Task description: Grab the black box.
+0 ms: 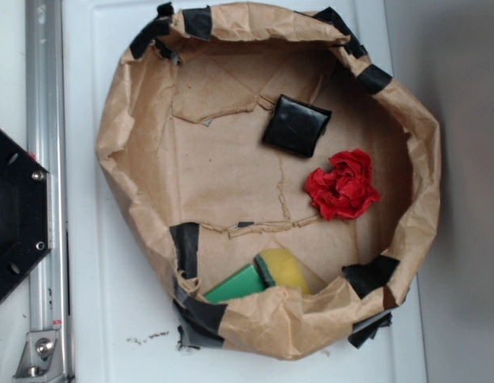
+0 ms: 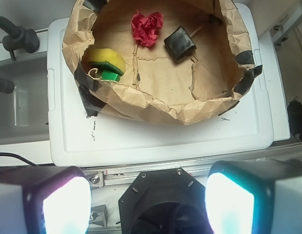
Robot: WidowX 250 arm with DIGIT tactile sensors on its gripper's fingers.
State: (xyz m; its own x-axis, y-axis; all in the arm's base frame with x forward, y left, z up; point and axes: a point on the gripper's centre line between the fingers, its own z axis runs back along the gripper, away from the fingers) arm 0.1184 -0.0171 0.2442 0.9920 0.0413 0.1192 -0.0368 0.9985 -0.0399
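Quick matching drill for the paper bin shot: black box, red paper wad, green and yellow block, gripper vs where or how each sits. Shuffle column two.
1. black box
2. red paper wad
3. green and yellow block
4. gripper

A. against the bin's crumpled wall
B. open, outside the bin
C. flat on the bin floor, glossy
D. crumpled, beside the box

Pairs: 1-C, 2-D, 3-A, 4-B

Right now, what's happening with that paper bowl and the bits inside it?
A robot arm is about to pick something out of it. Its gripper is open and empty, held back from the brown paper bowl, touching nothing. Inside lie the black box, a red paper wad beside it, and a green and yellow sponge against the rim. The box is untouched.
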